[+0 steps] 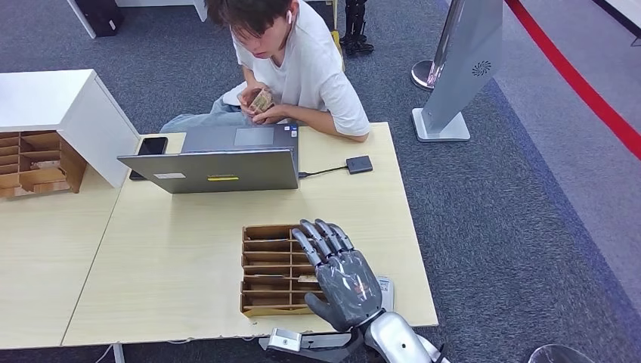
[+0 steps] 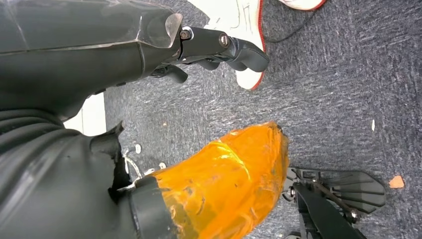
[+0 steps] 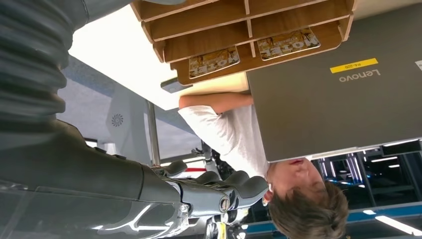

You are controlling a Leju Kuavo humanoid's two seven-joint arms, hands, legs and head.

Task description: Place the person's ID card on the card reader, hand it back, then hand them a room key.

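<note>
Judging by the scene, ID step looks done & key handover is left: right hand (image 1: pixel 344 281) hovers over the wooden key tray (image 1: pixel 266 266), fingers spread, empty; motel key cards (image 3: pixel 214 61) lie in tray slots; person (image 1: pixel 295 60) beyond tray holds a card (image 1: pixel 261 100); left hand (image 2: pixel 219 47) hangs, fingers open, empty.

The robot's right hand (image 1: pixel 344 280) is dark grey, with long grey fingers (image 1: pixel 317 240) made of short shiny pieces. Its arm (image 1: pixel 397 339) is smooth silver metal. In the right wrist view the hand's cover is grey with deep ribs, and a small round screw (image 3: pixel 225 203) sits on a grey finger. The left hand (image 2: pixel 149 55) is dark grey too, with a ribbed cover and two round screws on a dark finger. An orange see-through wrap (image 2: pixel 224 181) covers its thumb.
</note>
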